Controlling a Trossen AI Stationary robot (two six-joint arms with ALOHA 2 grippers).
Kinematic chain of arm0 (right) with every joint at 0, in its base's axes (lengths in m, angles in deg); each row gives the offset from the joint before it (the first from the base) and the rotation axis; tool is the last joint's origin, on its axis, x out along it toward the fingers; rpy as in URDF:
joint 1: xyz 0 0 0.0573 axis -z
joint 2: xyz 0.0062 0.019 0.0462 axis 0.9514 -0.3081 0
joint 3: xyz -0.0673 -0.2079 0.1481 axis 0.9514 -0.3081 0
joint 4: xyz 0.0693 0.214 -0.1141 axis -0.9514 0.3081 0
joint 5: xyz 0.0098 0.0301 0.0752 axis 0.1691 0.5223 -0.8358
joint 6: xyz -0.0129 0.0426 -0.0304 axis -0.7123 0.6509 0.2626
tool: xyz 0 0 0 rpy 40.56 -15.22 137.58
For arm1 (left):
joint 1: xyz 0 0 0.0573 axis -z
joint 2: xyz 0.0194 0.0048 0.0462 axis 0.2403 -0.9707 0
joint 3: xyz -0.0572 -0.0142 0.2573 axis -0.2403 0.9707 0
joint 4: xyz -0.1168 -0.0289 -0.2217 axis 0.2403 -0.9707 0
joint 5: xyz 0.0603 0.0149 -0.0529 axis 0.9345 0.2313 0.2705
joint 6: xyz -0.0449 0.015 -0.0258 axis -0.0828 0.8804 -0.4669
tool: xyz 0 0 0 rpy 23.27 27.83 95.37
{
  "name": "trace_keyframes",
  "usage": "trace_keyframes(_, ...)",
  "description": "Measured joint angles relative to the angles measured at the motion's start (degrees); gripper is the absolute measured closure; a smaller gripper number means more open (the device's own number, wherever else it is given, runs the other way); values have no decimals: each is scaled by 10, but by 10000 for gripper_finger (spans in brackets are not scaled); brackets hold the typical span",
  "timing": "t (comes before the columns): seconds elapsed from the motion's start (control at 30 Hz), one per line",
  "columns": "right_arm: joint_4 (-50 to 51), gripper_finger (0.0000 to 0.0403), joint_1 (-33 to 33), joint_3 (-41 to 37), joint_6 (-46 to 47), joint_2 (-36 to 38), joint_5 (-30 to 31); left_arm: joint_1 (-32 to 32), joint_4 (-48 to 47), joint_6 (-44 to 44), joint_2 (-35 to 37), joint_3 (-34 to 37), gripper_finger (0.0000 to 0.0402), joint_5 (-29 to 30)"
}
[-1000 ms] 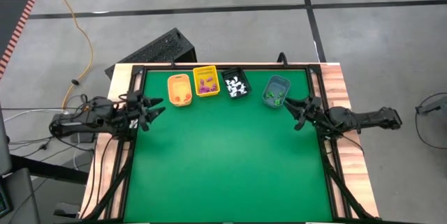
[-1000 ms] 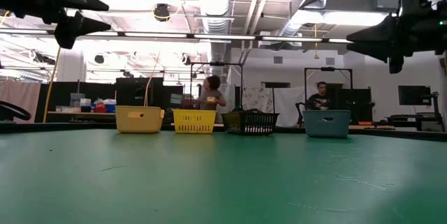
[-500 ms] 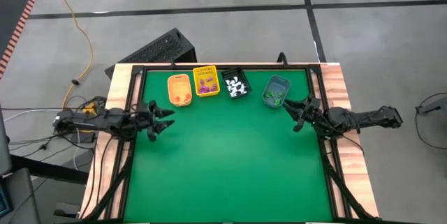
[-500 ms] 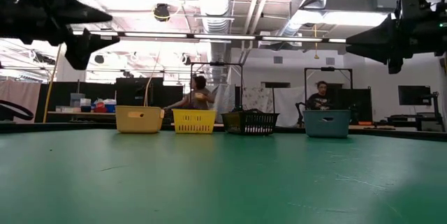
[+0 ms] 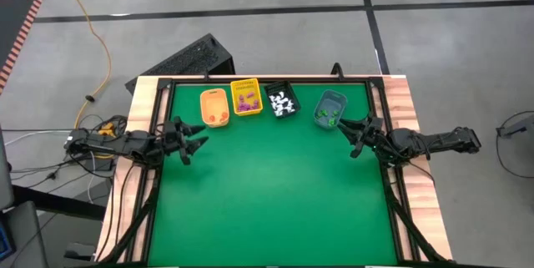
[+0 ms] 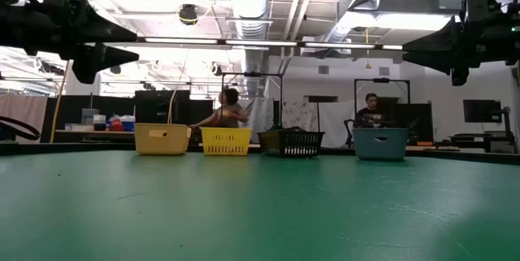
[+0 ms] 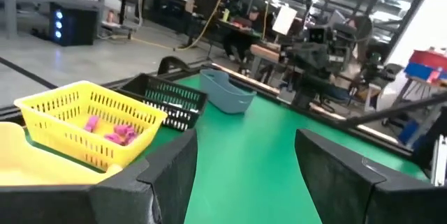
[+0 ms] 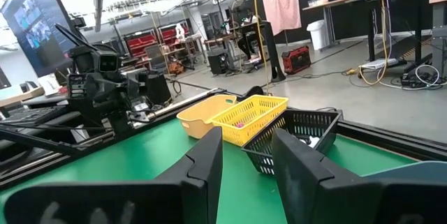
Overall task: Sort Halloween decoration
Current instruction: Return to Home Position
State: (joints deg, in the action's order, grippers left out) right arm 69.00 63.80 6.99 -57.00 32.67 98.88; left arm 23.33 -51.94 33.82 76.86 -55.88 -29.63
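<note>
The Halloween decoration lies sorted in four small bins along the table's far edge. Orange-brown trinkets [image 5: 219, 118] are in the orange bin [image 5: 208, 101]. Purple ones [image 7: 112, 132] are in the yellow bin [image 5: 245, 86]. White ones [image 5: 283, 103] are in the black bin [image 5: 271, 91], and green ones [image 5: 330, 118] are in the grey-blue bin [image 5: 332, 98]. My left gripper [image 5: 194, 139] hovers open over the table's left edge, near the orange bin. My right gripper [image 5: 349, 132] hovers open at the right edge, beside the grey-blue bin. Nothing is between either pair of fingers.
The green table top [image 5: 267, 193] spreads bare toward the near edge, inside a black frame [image 5: 157, 118]. A dark keyboard-like object [image 5: 188, 58] lies on the floor behind the table. People show in the room far behind the bins [image 6: 230, 110].
My left gripper has sunk a little and reached slightly farther in over the table from its left edge. It has stayed open. The bins and my right arm have kept still.
</note>
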Motion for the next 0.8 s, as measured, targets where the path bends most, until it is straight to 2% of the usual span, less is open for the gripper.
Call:
trace_keyframes(0.27, -1, 276, 0, 0, 0, 0, 0, 0, -15, -48, 0, 0, 170, -50)
trace_keyframes(0.8, -1, 276, 0, 0, 0, 0, 0, 0, -16, -48, 0, 0, 170, -52)
